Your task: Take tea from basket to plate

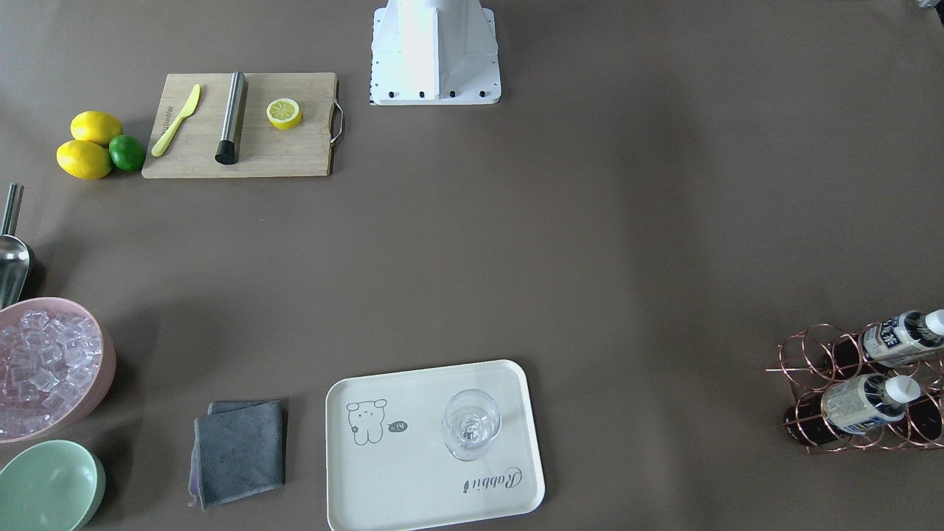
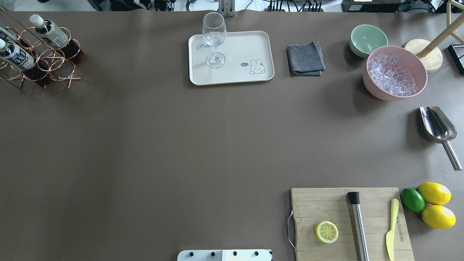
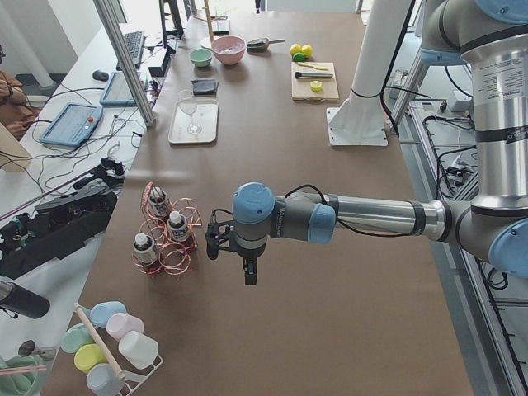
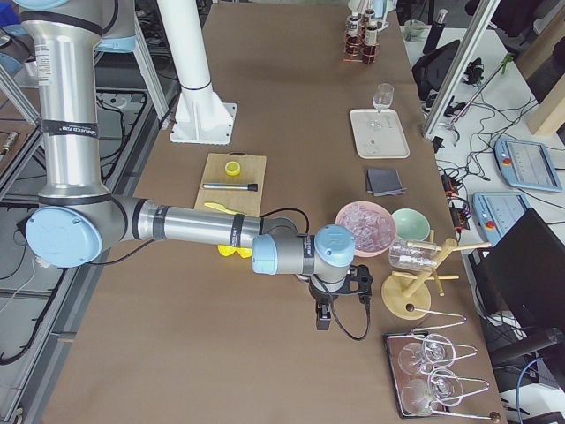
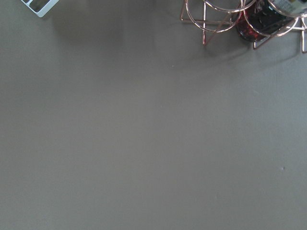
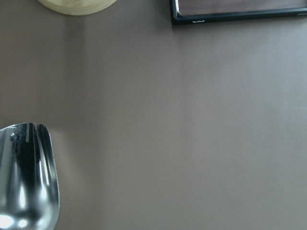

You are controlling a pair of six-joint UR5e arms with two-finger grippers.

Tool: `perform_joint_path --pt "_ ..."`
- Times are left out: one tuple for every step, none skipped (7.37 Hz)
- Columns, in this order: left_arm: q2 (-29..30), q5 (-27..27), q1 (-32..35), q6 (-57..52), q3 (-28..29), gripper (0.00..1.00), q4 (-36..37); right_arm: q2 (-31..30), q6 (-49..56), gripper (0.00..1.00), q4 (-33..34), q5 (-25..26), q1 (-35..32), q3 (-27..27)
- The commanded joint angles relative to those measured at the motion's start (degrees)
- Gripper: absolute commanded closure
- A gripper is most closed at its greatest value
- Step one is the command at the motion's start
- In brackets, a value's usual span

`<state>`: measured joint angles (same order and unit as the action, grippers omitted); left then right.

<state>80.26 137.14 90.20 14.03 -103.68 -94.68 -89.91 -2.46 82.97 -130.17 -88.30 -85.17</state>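
Observation:
Three tea bottles stand in the copper wire basket [image 2: 54, 67] at the table's far left corner; two show in the front view [image 1: 859, 404], and one dark bottle base shows in the left wrist view [image 5: 254, 26]. The cream plate [image 2: 246, 47] lies at the far middle edge with a stemmed glass [image 2: 214, 40] on it. My left gripper [image 3: 249, 272] shows only in the exterior left view, hanging over bare table just right of the basket [image 3: 169, 239]; I cannot tell if it is open or shut. My right gripper [image 4: 323, 316] shows only in the exterior right view; I cannot tell its state.
A grey cloth [image 2: 305, 58], green bowl [image 2: 368, 39], pink bowl of ice [image 2: 394, 72] and metal scoop [image 2: 438, 128] lie at the right. A cutting board [image 2: 348, 221] with a lemon half, muddler and knife is near right, beside lemons and a lime [image 2: 412, 200].

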Motion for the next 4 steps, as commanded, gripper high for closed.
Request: perform_joint_path --pt "6.47 0.05 0.41 21.82 1.02 0.03 -0.06 0.26 0.17 0.0 -0.09 -0.43 -0.03 -0.26" --pt "7.71 0.23 1.11 29.83 0.85 0.03 -0.41 0.17 0.44 0.0 0.0 -1.83 -0.03 -2.18" --pt "9.72 0.23 1.81 40.01 1.02 0.03 -0.59 -0.44 0.61 0.0 0.0 -3.14 0.06 -3.59" --pt "14.96 0.23 1.91 49.33 4.24 0.03 -0.07 -0.35 0.62 0.0 -0.09 -4.72 0.23 -3.95"
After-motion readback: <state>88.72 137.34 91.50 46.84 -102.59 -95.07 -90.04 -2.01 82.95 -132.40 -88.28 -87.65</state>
